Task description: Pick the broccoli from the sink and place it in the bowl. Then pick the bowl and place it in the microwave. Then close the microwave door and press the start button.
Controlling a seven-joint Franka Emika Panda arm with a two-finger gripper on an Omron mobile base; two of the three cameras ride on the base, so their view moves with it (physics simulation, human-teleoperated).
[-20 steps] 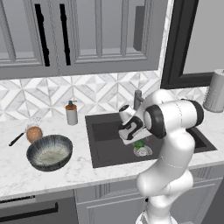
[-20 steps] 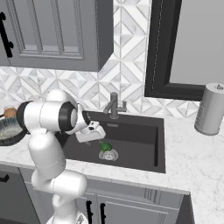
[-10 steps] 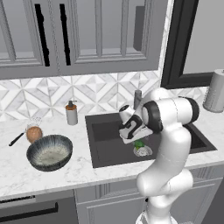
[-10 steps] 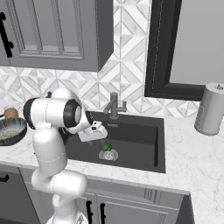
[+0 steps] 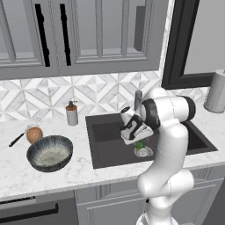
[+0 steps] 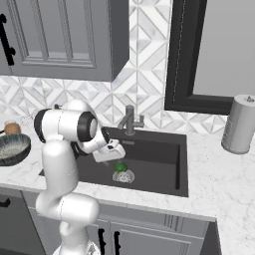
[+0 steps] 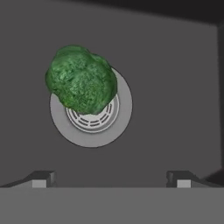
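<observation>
The broccoli (image 7: 82, 85), a small green lumpy floret, lies on the round metal drain (image 7: 94, 136) in the dark grey sink (image 5: 110, 151); it also appears in the base views (image 5: 139, 144) (image 6: 120, 167). My gripper (image 7: 111, 179) hangs just above it, pointing down into the basin, open with nothing between its fingers. The floret sits up and left of the gap between the fingertips (image 7: 41, 178). The hand (image 5: 134, 129) (image 6: 109, 152) is over the sink's middle. The striped bowl (image 5: 49, 153) (image 6: 11, 148) stands on the counter left of the sink, nothing in it. The microwave is out of view.
A faucet (image 5: 138, 99) (image 6: 130, 119) rises behind the sink. A soap bottle (image 5: 71, 113) and a brown-orange item with a black handle (image 5: 33, 134) stand behind the bowl. A paper towel roll (image 5: 215, 91) (image 6: 239, 123) is at the right. Grey wall cabinets hang overhead.
The arm's upper links have swung slightly left while the hand has stayed over the broccoli. The gripper has stayed open and the broccoli has not moved.
</observation>
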